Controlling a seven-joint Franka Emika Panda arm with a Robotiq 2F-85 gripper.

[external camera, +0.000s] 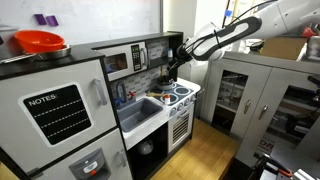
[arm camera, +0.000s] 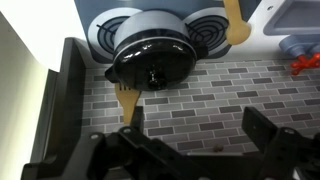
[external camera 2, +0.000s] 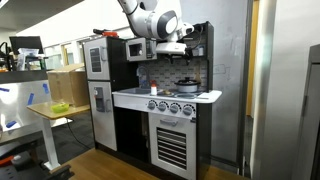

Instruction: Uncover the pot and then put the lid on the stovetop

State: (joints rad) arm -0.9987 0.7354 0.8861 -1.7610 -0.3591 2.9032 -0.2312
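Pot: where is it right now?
In the wrist view the pot, lid on, sits top centre on the stovetop, close to the brick backsplash, with a yellow utensil to its right.

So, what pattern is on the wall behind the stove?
The wall has grey bricks, clearest in wrist view.

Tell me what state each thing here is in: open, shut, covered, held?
pot: covered, standing on the stovetop.
lid: on the pot, not gripped.
end effector: open, empty, apart from the pot.
oven door: shut.
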